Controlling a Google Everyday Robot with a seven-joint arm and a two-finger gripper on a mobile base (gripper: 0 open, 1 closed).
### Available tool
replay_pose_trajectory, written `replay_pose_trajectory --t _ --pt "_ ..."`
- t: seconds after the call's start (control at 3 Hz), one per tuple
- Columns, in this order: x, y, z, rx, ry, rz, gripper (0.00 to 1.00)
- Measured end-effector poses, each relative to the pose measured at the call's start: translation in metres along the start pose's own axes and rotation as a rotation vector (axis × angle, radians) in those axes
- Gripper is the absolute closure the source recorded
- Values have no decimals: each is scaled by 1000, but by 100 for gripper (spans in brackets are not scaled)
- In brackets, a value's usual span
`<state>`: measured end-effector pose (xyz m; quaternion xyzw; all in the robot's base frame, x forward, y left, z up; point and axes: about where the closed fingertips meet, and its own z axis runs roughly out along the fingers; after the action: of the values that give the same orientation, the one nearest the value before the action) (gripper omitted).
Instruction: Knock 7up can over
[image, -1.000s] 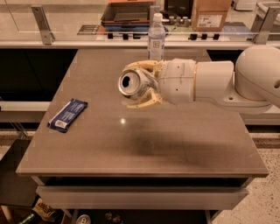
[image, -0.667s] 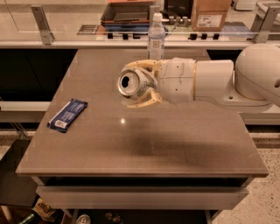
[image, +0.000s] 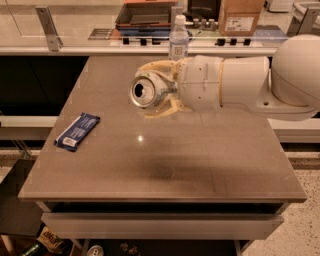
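7up can sideways, silver-topped, inside gripper above table

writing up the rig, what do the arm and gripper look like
Arm: glossy white, fat rounded cylinders with a big dome joint, no visible cables or markings. Gripper, above the table around the can: two curved cream-yellow fingers.

White arm reaching in level from the right, gripper pointing left above the worktop, far of centre, fingers clasped around a sideways can
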<state>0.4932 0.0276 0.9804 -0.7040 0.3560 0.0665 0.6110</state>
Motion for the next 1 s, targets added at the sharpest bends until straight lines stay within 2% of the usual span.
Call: replay_pose_trajectory --t 0.33,0.67,1.0 --pt "-29 -22 -1 -57 41 -283 100" --pt "-42 -30 0 -186 81 -469 100" --pt "-18 -16 17 -371 132 -506 100"
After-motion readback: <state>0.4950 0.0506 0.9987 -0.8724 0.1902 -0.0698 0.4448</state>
